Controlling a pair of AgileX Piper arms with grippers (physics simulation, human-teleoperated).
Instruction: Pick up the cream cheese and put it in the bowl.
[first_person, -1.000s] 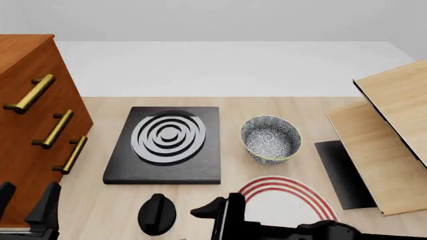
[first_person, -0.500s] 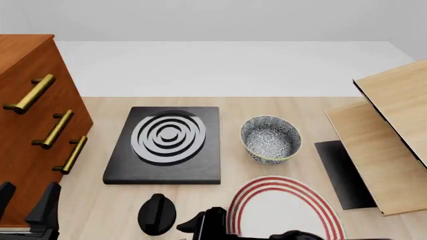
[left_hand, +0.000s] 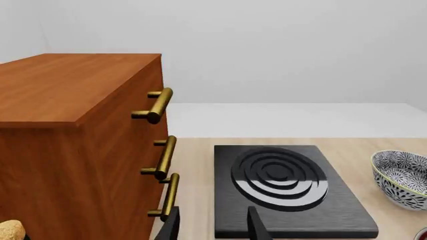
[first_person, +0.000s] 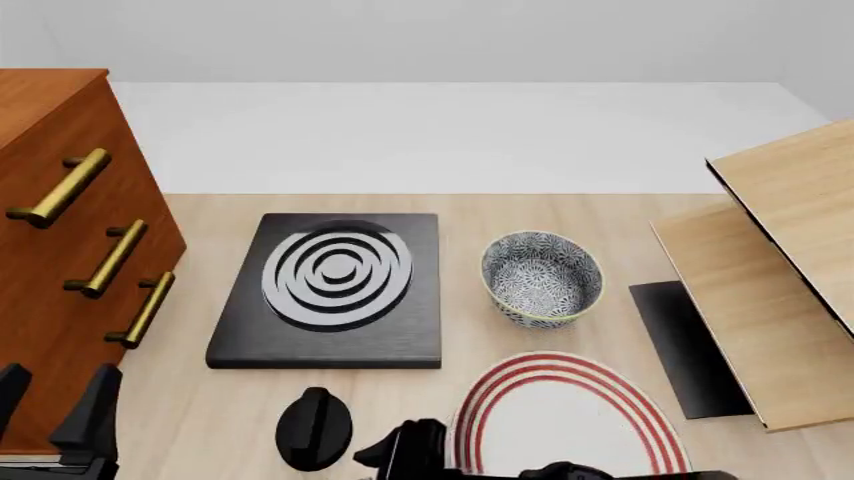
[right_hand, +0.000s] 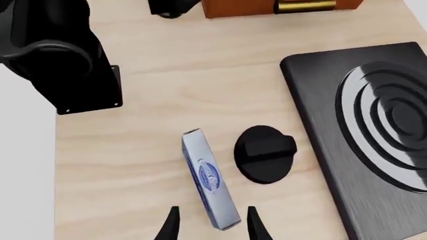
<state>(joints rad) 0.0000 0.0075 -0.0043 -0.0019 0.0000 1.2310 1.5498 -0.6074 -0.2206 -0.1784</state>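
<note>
At the table's near left corner the left gripper (first_person: 54, 425) hangs with fingers apart, holding nothing. Along the near edge, just in front of the black knob (right_hand: 265, 152), lies the cream cheese (right_hand: 209, 177), flat on the wood. The right gripper (right_hand: 209, 226) hovers spread over its near end. The box looks light and stiff (perhaps slick), so pinch its long sides. The bowl (first_person: 541, 277) waits mid-table, right of the stove plate (first_person: 334, 288).

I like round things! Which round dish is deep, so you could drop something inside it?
The bowl, with the blue-grey flower pattern, beside the black burner plate. It has tall sides. The white plate with red rings is flat.
</note>
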